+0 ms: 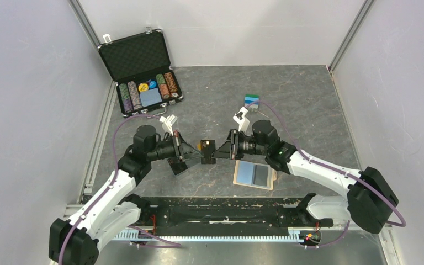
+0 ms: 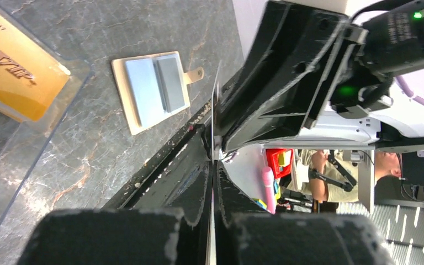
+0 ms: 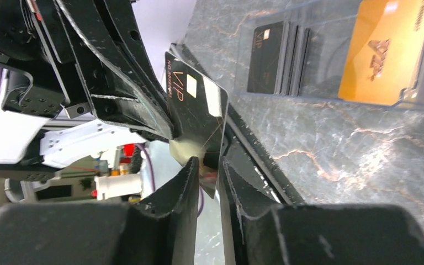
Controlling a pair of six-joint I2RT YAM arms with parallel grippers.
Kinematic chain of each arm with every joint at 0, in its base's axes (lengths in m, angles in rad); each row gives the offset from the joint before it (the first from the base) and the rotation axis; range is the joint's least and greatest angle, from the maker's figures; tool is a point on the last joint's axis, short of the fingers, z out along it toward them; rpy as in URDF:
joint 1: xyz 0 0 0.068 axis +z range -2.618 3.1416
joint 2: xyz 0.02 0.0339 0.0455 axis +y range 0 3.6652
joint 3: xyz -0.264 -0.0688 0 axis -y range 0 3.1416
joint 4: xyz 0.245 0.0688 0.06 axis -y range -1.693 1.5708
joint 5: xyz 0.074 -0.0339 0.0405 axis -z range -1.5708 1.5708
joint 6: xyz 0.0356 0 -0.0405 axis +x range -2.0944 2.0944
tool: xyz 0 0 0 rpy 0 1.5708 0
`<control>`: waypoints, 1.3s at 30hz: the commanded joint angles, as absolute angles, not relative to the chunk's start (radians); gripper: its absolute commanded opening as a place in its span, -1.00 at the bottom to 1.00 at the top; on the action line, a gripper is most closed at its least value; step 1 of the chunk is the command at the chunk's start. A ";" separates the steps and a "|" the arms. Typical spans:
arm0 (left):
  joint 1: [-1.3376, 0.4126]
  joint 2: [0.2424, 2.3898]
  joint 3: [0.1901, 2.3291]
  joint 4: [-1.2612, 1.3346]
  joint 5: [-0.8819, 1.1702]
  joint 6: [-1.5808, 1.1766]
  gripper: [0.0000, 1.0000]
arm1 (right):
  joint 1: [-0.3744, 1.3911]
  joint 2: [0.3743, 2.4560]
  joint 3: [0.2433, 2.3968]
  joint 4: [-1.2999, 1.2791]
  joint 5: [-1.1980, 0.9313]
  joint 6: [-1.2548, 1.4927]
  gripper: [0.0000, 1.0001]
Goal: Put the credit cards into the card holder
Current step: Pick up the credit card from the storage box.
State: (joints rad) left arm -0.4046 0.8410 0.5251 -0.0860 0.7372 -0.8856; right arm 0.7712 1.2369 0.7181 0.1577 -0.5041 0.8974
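Observation:
A black VIP credit card [image 3: 196, 105] hangs in the air between both grippers, above the table's middle [image 1: 206, 148]. My left gripper [image 2: 214, 165] is shut on it; in the left wrist view the card shows edge-on [image 2: 216, 110]. My right gripper [image 3: 210, 165] faces it with the jaws slightly apart and the card's lower corner in the gap. The tan card holder [image 1: 239, 178] lies open on the table below the right gripper, with a blue card [image 1: 247, 173] and a dark grey card [image 1: 261, 175] in it. In the left wrist view the card holder [image 2: 120, 91] lies at the upper left.
A clear plastic box [image 3: 320, 94] holds black cards [image 3: 279, 58] and a gold card [image 3: 386, 49], below the left gripper. An open black chip case [image 1: 143, 72] stands at the back left. A small blue-green block [image 1: 251, 100] sits behind the right arm. Walls close in both sides.

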 commanded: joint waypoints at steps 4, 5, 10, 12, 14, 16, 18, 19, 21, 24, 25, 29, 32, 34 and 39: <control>-0.414 0.807 0.526 -0.018 0.793 -0.934 -0.95 | 0.777 1.253 0.647 0.486 -0.605 1.050 -0.50; -0.413 0.807 0.526 -0.019 0.796 -0.933 -0.95 | 0.776 1.254 0.644 0.498 -0.604 1.056 -0.49; -0.414 0.807 0.526 -0.041 0.800 -0.921 -0.95 | 0.769 1.260 0.613 0.606 -0.620 1.108 -0.69; -0.414 0.804 0.522 -0.044 0.796 -0.919 -0.95 | 0.768 1.252 0.600 0.637 -0.620 1.116 -0.75; -0.414 0.805 0.521 -0.044 0.795 -0.917 -0.96 | 0.765 1.242 0.584 0.676 -0.621 1.129 -0.75; -0.414 0.808 0.520 -0.044 0.797 -0.917 -0.95 | 0.764 1.239 0.573 0.722 -0.635 1.141 -0.75; -0.413 0.811 0.520 -0.043 0.801 -0.917 -0.95 | 0.764 1.240 0.571 0.758 -0.650 1.148 -0.75; -0.413 0.814 0.520 -0.041 0.804 -0.918 -0.95 | 0.764 1.243 0.571 0.771 -0.660 1.150 -0.75; -0.413 0.814 0.521 -0.033 0.810 -0.922 -0.95 | 0.764 1.248 0.574 0.779 -0.668 1.153 -0.75; -0.413 0.816 0.521 -0.028 0.820 -0.927 -0.95 | 0.764 1.256 0.569 0.812 -0.679 1.165 -0.76; -0.413 0.815 0.521 -0.027 0.823 -0.928 -0.95 | 0.764 1.258 0.569 0.819 -0.680 1.170 -0.77; -0.414 0.811 0.520 -0.028 0.822 -0.930 -0.95 | 0.764 1.256 0.569 0.784 -0.669 1.150 -1.00; -0.414 0.809 0.524 -0.050 0.811 -0.920 -0.79 | 0.763 1.233 0.580 0.654 -0.636 1.079 -1.00; -0.413 0.806 0.535 -0.098 0.790 -0.894 -0.64 | 0.759 1.211 0.596 0.524 -0.602 1.008 -1.00; -0.415 0.806 0.544 -0.204 0.717 -0.849 -0.46 | 0.717 1.130 0.579 0.294 -0.523 0.891 -1.00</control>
